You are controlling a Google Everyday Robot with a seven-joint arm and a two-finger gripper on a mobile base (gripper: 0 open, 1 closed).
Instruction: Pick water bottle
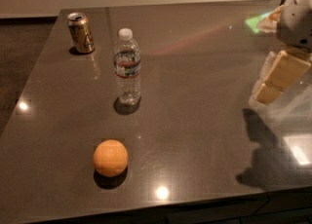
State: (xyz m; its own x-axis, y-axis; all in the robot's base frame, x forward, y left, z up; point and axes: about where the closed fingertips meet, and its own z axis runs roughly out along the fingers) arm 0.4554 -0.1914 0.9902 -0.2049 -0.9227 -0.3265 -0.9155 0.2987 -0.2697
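The water bottle (127,67) stands upright on the dark table (204,121), left of centre. It is clear and ribbed, with a white cap and a red, white and blue-green label band. My gripper (276,81) hangs at the far right edge of the view, above the table's right side. It is far to the right of the bottle, holds nothing and touches nothing. Its shadow falls on the table below it.
A gold can (81,32) stands upright at the back left, behind and left of the bottle. An orange (110,158) lies near the front edge, in front of the bottle. A green glare patch (257,22) marks the table's far right.
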